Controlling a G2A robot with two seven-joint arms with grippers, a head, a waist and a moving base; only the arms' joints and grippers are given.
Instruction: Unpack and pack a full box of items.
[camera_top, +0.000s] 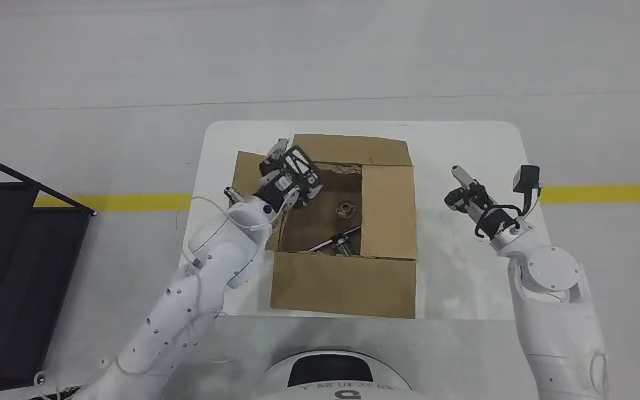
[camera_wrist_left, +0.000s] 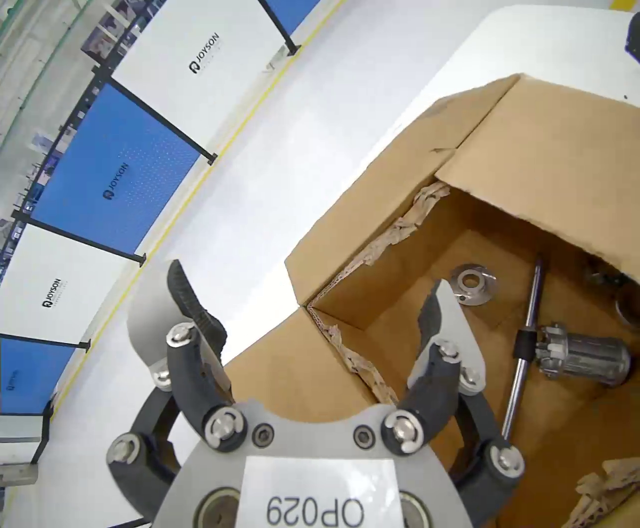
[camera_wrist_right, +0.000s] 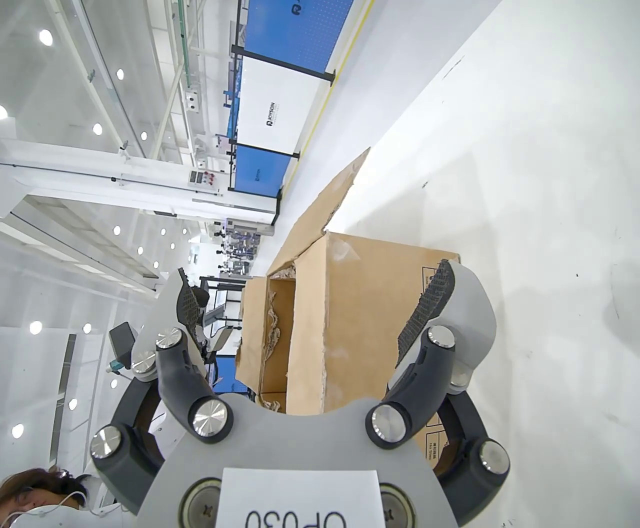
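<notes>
Cardboard box (camera_top: 345, 285) sits open mid-surface, metal parts inside. Likely unpacking: left gripper (camera_wrist_left: 310, 295), released and empty, hovers over its rim and must drop onto the flange (camera_wrist_left: 472, 282). Right gripper (camera_wrist_right: 315, 280), also released, hangs near the surface's right edge.

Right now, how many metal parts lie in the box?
At least 4: a round flange, a thin rod beside it, a ribbed cylinder by the rod, and more metal partly showing by the flap. More may hide under the flap.
</notes>
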